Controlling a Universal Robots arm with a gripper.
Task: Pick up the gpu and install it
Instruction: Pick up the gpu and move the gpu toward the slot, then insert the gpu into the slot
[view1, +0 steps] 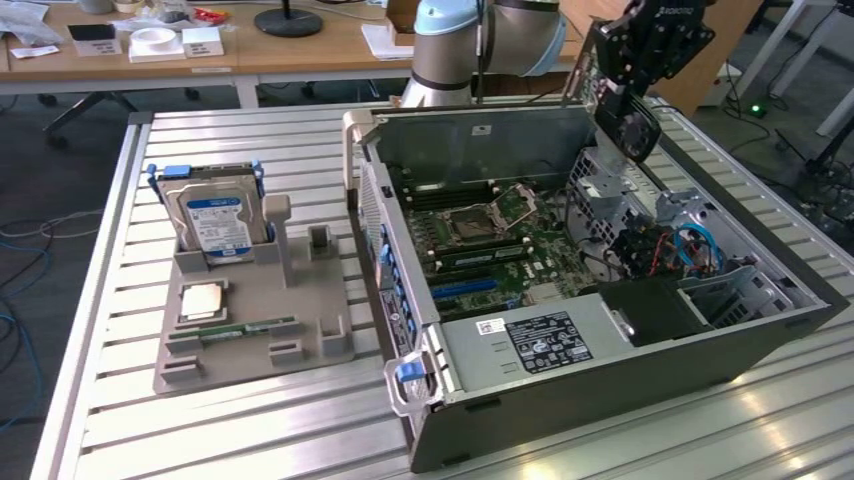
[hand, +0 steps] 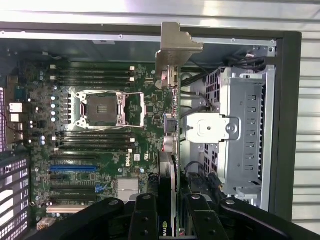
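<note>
One gpu, clamped edge-on in the tool, hangs over the open computer case, apparently oriented so its edge faces the motherboard slots.

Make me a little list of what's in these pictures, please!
Claw: black claw, shut on the thin dark graphics card with silvery bracket
Card place: over the open dark metal computer case
Inside case: green circuit board
Tray: grey plastic tray holding silver hard drive with blue-white label, upright
</note>
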